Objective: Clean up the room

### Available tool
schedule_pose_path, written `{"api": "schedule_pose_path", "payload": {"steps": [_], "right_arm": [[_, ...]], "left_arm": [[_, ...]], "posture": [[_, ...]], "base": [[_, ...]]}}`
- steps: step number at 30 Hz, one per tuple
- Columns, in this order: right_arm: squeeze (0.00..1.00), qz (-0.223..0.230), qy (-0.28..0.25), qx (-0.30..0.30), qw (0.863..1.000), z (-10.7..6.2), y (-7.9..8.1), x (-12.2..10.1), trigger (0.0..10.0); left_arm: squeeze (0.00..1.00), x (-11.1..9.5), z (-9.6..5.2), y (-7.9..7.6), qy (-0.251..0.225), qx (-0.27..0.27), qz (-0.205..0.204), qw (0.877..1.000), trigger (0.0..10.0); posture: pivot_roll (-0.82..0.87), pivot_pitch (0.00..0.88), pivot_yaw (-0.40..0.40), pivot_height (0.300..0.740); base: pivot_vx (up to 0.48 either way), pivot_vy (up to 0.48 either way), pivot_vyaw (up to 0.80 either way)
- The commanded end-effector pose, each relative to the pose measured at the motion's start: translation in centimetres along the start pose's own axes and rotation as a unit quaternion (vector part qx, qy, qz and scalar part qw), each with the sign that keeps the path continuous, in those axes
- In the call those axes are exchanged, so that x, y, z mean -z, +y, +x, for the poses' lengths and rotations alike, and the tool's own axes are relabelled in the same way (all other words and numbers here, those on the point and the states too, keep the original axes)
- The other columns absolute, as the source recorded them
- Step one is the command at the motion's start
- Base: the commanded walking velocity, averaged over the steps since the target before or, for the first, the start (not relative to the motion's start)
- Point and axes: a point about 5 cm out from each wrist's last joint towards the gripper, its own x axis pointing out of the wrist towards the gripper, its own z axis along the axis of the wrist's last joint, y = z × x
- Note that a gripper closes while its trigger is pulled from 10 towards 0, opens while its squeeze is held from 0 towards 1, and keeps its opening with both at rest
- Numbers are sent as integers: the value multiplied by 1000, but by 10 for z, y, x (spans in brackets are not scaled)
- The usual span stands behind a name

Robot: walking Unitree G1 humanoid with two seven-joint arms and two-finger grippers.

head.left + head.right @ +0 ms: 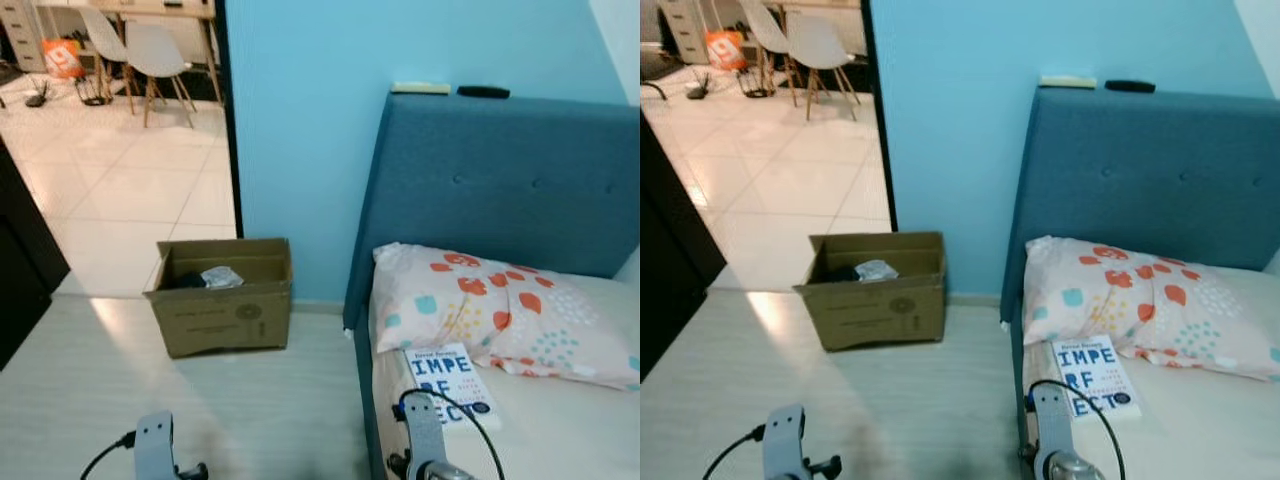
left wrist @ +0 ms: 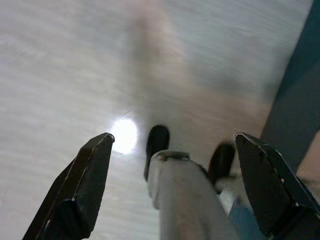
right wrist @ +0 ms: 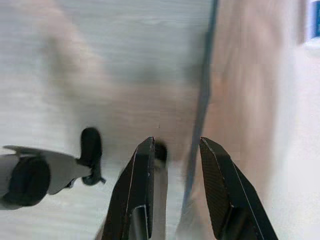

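Observation:
An open cardboard box (image 1: 225,312) stands on the pale floor against the blue wall, with crumpled pale paper (image 1: 221,277) and something dark inside. A white book (image 1: 447,385) with blue letters lies on the bed (image 1: 560,435) just in front of a patterned pillow (image 1: 505,310). Both silver arms hang low: the left arm (image 1: 153,445) over the floor, the right arm (image 1: 422,435) at the bed's edge near the book. My left gripper (image 2: 173,137) is open wide over bare floor. My right gripper (image 3: 176,142) is open by a narrow gap and holds nothing.
The blue headboard (image 1: 500,180) carries a yellow pad (image 1: 420,88) and a black remote (image 1: 483,92) on its top. A doorway at the left leads to a tiled room with white chairs (image 1: 150,50) and an orange bag (image 1: 62,57). Dark furniture (image 1: 20,260) borders the left side.

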Motion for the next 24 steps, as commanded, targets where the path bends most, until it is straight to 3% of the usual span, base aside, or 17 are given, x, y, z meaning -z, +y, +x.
{"api": "schedule_pose_path", "payload": {"steps": [1,24], "right_arm": [[0,-3,5,3,1000,-1,-3,3,10000],[0,7,13,2,1000,-1,-4,10,10000]], "left_arm": [[0,6,-1,3,9,-3,1,1000,10000],[0,10,-1,4,15,-2,6,1000,10000]], "posture": [[63,0,-39,740],[62,0,-40,740]], "base": [[-319,0,0],[-328,0,0]]}}
